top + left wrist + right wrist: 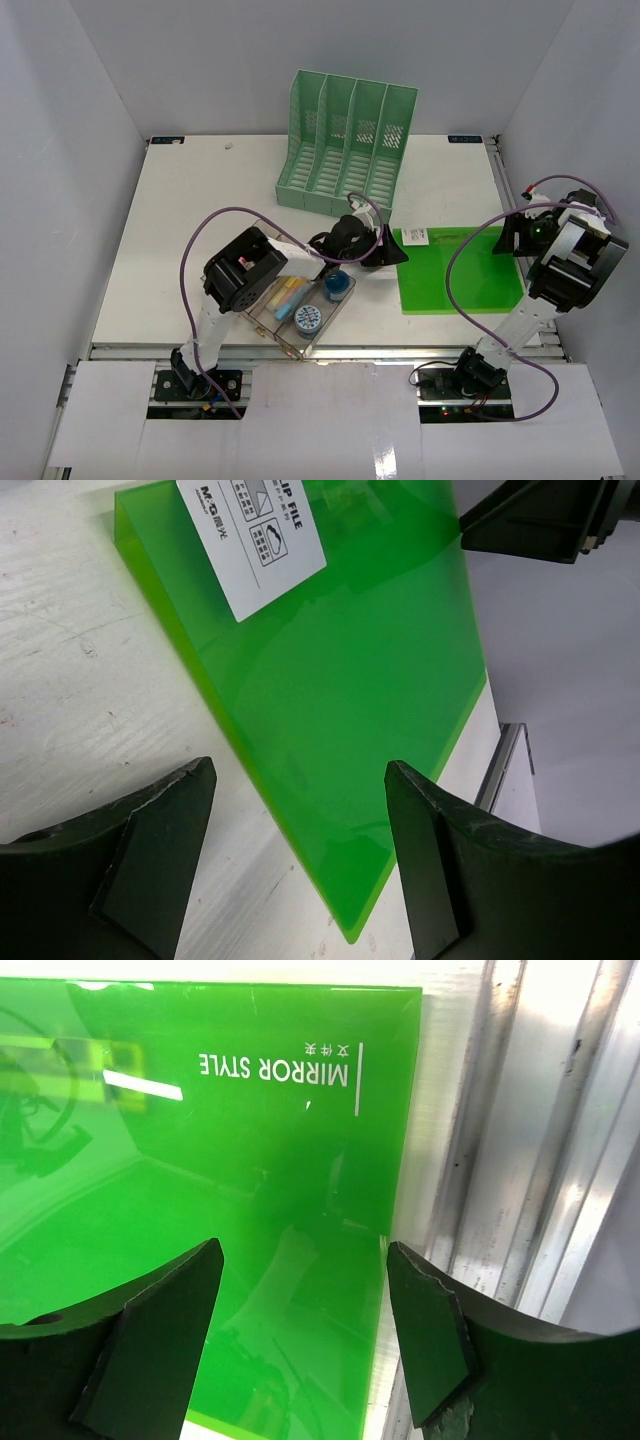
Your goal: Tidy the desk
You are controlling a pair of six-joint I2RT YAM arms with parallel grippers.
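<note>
1. Top external view: the bench [180, 230] is a white slab walled on three sides. A clear tray [268, 322] sits near its front edge, left of centre. A green rack [345, 140] stands at the middle of the far edge. A green folder [460, 275] lies flat toward the front right corner.
2. The left gripper [388, 252] hovers over the bench at the folder's left edge, just right of the tray. In the left wrist view its jaws stand wide apart and grasp nothing. The folder's corner lies on the bench below and between them, with a white label [415, 237] at the far end.
3. The right gripper [508, 238] hangs over the folder's far right corner, near the bench's right edge. In the right wrist view its jaws are parted and hold nothing. The folder's right edge runs beneath them, close to the right finger, with the rail [520, 1160] just beyond.
4. Judged from this, the step in hand is picking up the folder, likely for a slot in the rack, and no grip is made yet.
5. The folder looks thick but lies flat on the bench. So the next move probably calls for raising one edge, or sliding the folder past the bench's edge, before a finger can get under it.
</note>
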